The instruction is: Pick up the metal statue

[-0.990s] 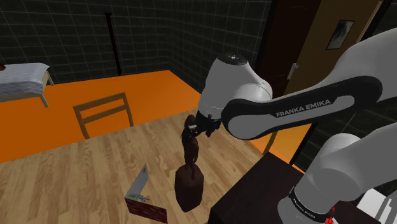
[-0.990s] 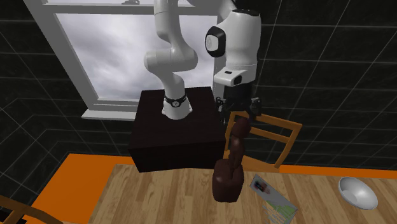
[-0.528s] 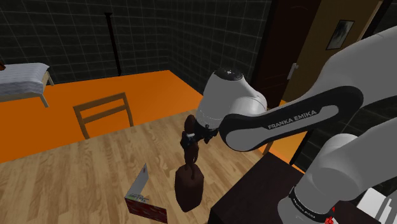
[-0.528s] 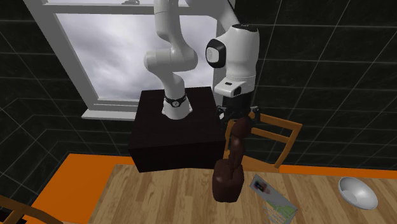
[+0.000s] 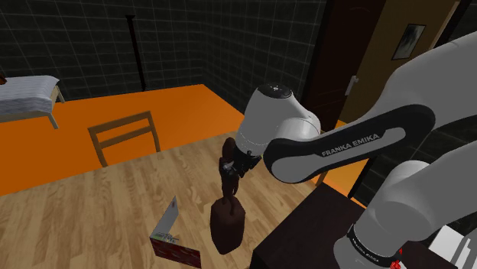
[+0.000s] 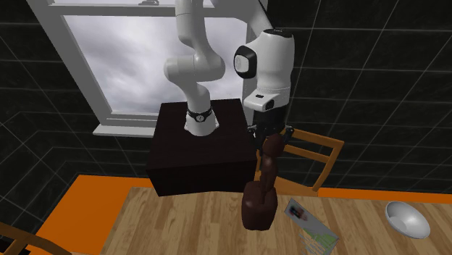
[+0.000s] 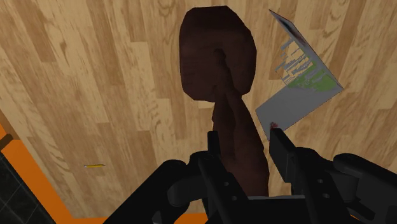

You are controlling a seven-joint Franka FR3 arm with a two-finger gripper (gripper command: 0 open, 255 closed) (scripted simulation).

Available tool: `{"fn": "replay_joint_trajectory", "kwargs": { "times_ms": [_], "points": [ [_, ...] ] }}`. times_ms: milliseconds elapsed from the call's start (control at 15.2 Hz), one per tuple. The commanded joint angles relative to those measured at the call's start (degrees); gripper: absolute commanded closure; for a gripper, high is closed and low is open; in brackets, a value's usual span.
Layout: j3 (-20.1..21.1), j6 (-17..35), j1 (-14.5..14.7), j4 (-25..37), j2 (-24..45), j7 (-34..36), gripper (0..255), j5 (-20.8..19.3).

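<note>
A dark reddish-brown statue (image 5: 227, 222) stands upright on its blocky base on the wooden table (image 5: 92, 214), close to the dark stand (image 5: 306, 237). My black gripper (image 5: 229, 164) has come down from above over its upper part. In the second exterior view the gripper (image 6: 270, 138) sits over the top of the statue (image 6: 259, 206). In the wrist view the gripper (image 7: 245, 143) has the narrow upper body of the statue (image 7: 216, 57) between its two fingers, with the base resting on the wood beyond them.
An open leaflet (image 5: 172, 229) stands on the table beside the statue's base. A grey bowl (image 6: 406, 217) lies farther along the table. A wooden chair (image 5: 126, 134) stands at the table's far edge, another chair (image 6: 311, 156) behind the statue. A small pencil (image 7: 93, 166) lies near the table's edge.
The gripper has sunk a little over the statue's top, and its fingers have closed in on the statue. The statue has stayed in place.
</note>
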Motion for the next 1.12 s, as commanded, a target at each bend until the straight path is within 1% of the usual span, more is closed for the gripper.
{"fn": "replay_joint_trajectory", "kwargs": {
  "times_ms": [0, 132, 528, 1056],
  "points": [
    [-0.02, -0.01, -0.02, -0.05, 0.01, 0.00, 255, 0.00],
    [0.13, -0.07, -0.08, 0.15, 0.14, 0.17, 255, -0.08],
    [-1.76, -5.72, 0.86, 2.69, -3.03, -1.12, 255, 0.66],
    [-3.81, -12.84, 1.39, 6.76, -6.15, -2.28, 255, 0.85]
  ]
}}
